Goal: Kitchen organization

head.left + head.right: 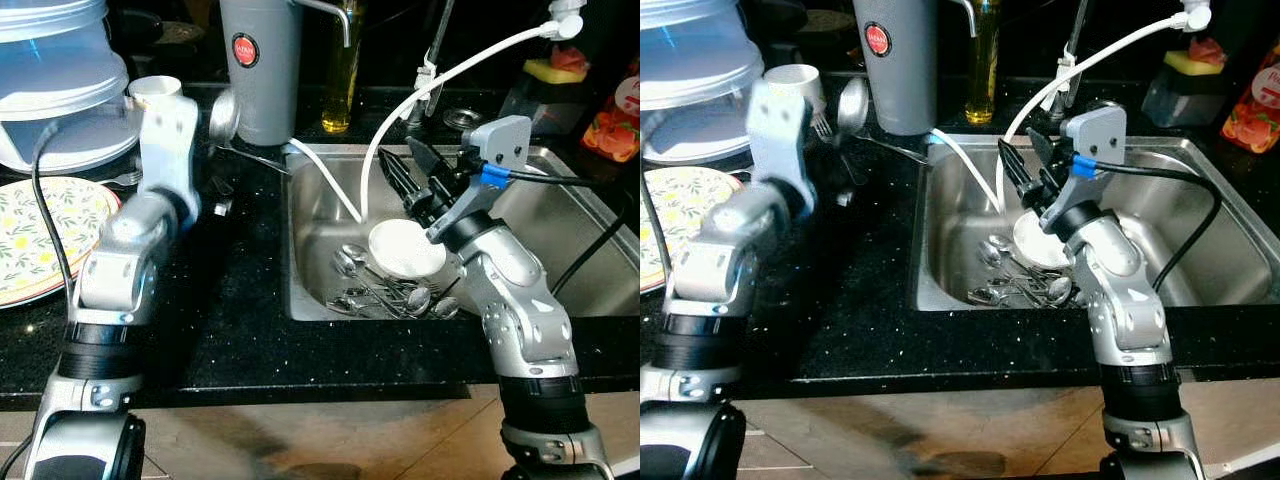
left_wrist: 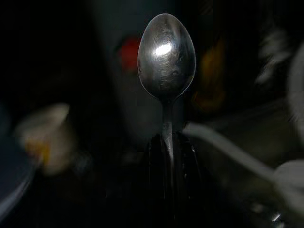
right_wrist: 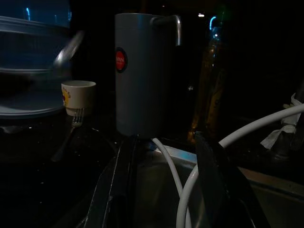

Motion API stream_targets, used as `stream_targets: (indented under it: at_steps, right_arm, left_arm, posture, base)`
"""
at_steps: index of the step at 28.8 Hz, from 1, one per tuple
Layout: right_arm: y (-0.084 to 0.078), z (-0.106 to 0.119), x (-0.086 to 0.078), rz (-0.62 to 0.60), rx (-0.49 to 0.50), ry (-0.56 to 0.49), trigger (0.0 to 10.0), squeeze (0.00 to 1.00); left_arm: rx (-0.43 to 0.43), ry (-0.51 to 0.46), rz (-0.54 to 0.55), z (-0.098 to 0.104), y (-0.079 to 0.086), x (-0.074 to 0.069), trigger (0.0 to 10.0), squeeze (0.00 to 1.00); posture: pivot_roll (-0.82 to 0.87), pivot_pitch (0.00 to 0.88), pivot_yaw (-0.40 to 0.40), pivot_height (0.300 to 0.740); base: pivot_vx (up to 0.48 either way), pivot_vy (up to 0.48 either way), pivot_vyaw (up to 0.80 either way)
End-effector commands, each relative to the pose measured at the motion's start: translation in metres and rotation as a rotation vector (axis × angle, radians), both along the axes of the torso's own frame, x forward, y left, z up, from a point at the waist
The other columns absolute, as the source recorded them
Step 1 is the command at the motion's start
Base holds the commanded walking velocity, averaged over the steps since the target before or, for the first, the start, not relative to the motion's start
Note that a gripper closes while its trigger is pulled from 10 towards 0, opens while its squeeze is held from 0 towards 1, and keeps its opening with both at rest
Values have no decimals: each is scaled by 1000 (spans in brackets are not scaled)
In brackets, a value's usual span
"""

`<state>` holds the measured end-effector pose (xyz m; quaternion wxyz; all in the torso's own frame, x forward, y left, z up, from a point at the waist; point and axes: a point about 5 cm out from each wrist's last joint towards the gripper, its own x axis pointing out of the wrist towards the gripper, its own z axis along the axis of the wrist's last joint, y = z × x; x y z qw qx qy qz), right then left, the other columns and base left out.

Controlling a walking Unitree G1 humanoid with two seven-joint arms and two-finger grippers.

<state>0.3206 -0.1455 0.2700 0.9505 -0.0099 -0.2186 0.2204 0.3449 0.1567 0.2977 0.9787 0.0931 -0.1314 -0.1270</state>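
Note:
My left gripper (image 2: 166,142) is shut on the handle of a metal spoon (image 2: 166,57), held upright above the black counter. The spoon's bowl (image 1: 222,115) sits just left of the grey water dispenser (image 1: 260,65). My right gripper (image 1: 410,170) hangs open over the steel sink (image 1: 570,200), with nothing between its fingers (image 3: 213,185). Below it in the basin lie a white round dish (image 1: 405,250) and several loose spoons (image 1: 380,288). A fork (image 3: 71,130) rests on the counter near a small cup (image 1: 155,90).
A white hose (image 1: 400,110) arcs from the back right down into the sink beside my right gripper. A floral plate (image 1: 40,235) and a clear plastic container (image 1: 50,80) stand at the left. An oil bottle (image 1: 340,70) and a sponge (image 1: 560,65) are behind the sink.

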Motion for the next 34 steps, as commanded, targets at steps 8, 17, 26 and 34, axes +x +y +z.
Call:
stream_targets:
  at_steps: [8,17,26,34]
  right_arm:
    - [-11,8,3,-74,27,-24,10000,0]
    - [-41,14,5,-286,58,-42,10000,0]
    - [-40,15,5,-281,76,-41,10000,0]
    - [-33,15,6,-240,95,-39,10000,0]
  left_arm:
    - [83,216,-291,-24,-73,40,10000,0]
    - [182,481,-457,-72,-122,44,10000,1000]
    - [-56,214,-493,-25,-107,51,10000,0]
    - [12,290,217,-27,-4,65,10000,0]
  posture:
    - [74,49,-2,740]
    - [52,42,17,740]
    - [56,45,-1,740]
    - [84,62,-14,740]
  base:
    - [0,0,0]
    - [0,0,0]
    - [0,0,0]
    - [0,0,0]
